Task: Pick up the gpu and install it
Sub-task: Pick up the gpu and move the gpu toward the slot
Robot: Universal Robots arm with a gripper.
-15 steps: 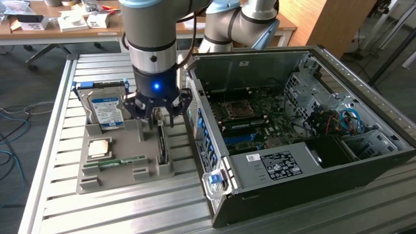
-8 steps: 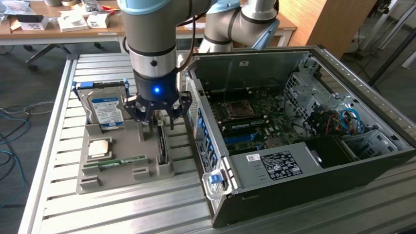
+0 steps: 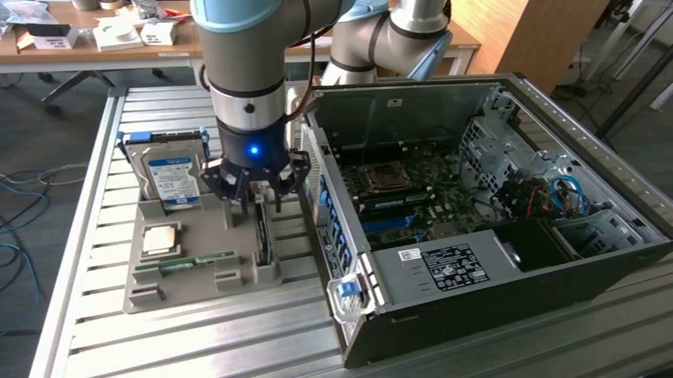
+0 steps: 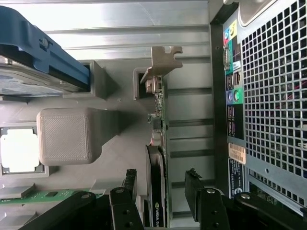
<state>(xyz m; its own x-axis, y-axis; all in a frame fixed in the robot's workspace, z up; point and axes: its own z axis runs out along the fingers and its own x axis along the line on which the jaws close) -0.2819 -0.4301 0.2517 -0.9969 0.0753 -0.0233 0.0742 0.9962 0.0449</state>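
Note:
The gpu (image 3: 263, 239) stands on its edge in a slot of the grey holder (image 3: 158, 293), a thin dark card. In the wrist view its pale metal bracket (image 4: 163, 60) is at the far end of the gpu (image 4: 157, 191). My gripper (image 3: 258, 194) hangs directly over the card, open. In the wrist view the gripper (image 4: 161, 184) straddles the card, with one dark finger (image 4: 129, 184) on one side and the other finger (image 4: 194, 187) on the other. A gap shows between each finger and the card.
The open computer case (image 3: 474, 205) lies close beside the holder, and its rear panel (image 4: 268, 96) is near the card. The holder also carries a silver hard drive (image 3: 172, 177) in a blue frame, a processor (image 3: 160, 238) and a green memory stick (image 3: 200, 261). All rest on a slatted metal table (image 3: 210, 339).

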